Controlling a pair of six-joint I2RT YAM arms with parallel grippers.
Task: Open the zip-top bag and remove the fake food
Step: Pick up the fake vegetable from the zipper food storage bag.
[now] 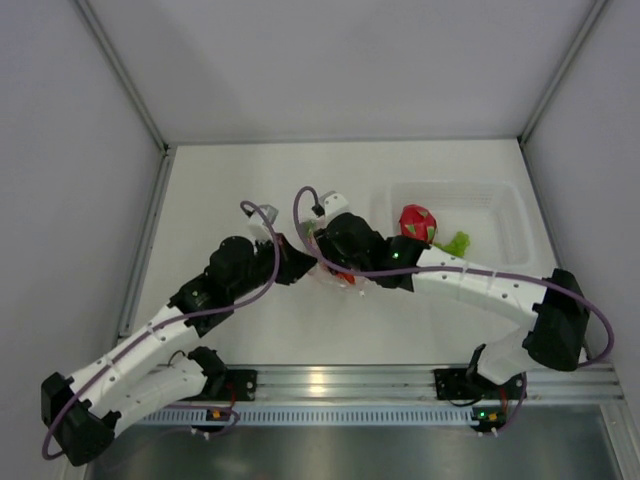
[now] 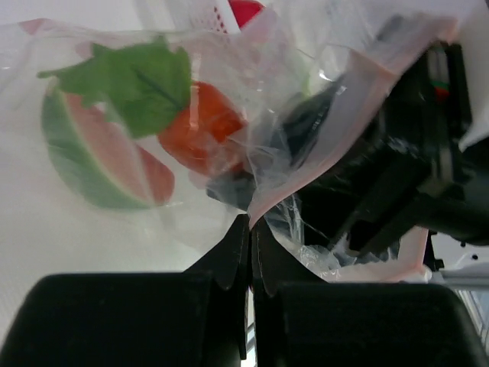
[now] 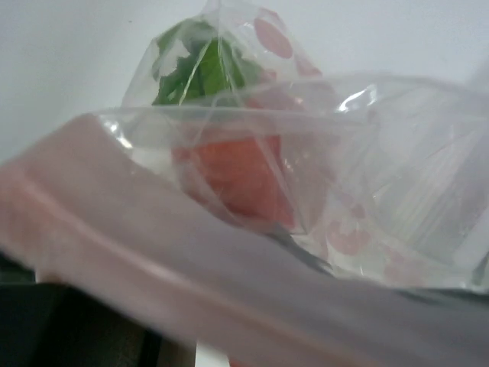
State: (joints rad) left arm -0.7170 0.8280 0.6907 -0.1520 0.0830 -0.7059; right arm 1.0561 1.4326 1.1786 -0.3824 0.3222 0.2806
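Observation:
The zip-top bag (image 2: 306,69) hangs between my two grippers at mid-table (image 1: 338,274). My left gripper (image 2: 250,229) is shut on the bag's edge just below the pinkish zip strip (image 2: 348,126). Inside the bag lie a melon slice (image 2: 95,157), a green leaf (image 2: 141,80) and an orange piece (image 2: 200,136). My right gripper (image 1: 340,250) is at the bag's mouth, black in the left wrist view (image 2: 409,180). In the right wrist view the zip strip (image 3: 191,267) covers its fingers; the orange piece (image 3: 244,176) and leaf (image 3: 200,70) show behind. A magenta dragon fruit (image 1: 417,222) lies outside the bag.
A rigid clear tub (image 1: 500,205) stands at the right back of the table, holding the dragon fruit and a green leafy piece (image 1: 456,243). White walls close the table on three sides. A metal rail (image 1: 340,382) runs along the near edge.

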